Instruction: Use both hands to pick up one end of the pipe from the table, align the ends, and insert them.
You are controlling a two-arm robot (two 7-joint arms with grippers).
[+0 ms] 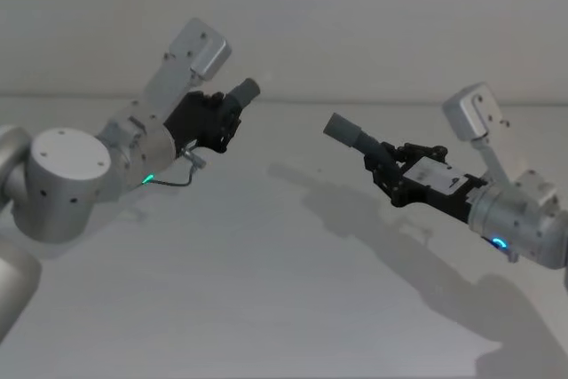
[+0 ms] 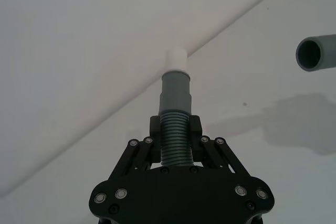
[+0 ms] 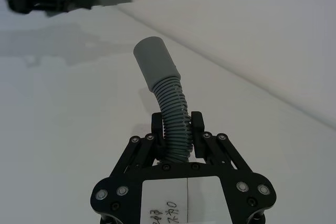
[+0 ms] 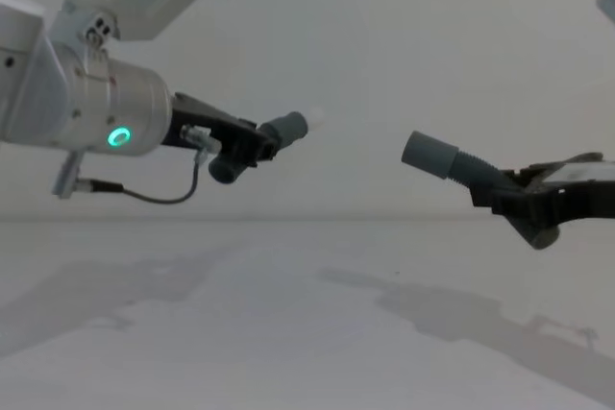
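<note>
Our left gripper (image 2: 175, 129) pinches the ribs of the white-tipped hose piece (image 2: 175, 90), our right gripper (image 3: 178, 127) those of the open-cuffed hose piece (image 3: 157, 66) — both in the air above the table (image 1: 266, 308), well apart. Light and bendy, we judge (the right one curves), so grip just behind each stiff cuff.

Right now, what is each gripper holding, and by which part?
Left gripper grips the white-tipped hose piece, right gripper the open-cuffed piece, both by the ribbed section.

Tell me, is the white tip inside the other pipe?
Out. The left claw holds the hose with the white tip; the right claw holds its grey cuff apart from it.
</note>
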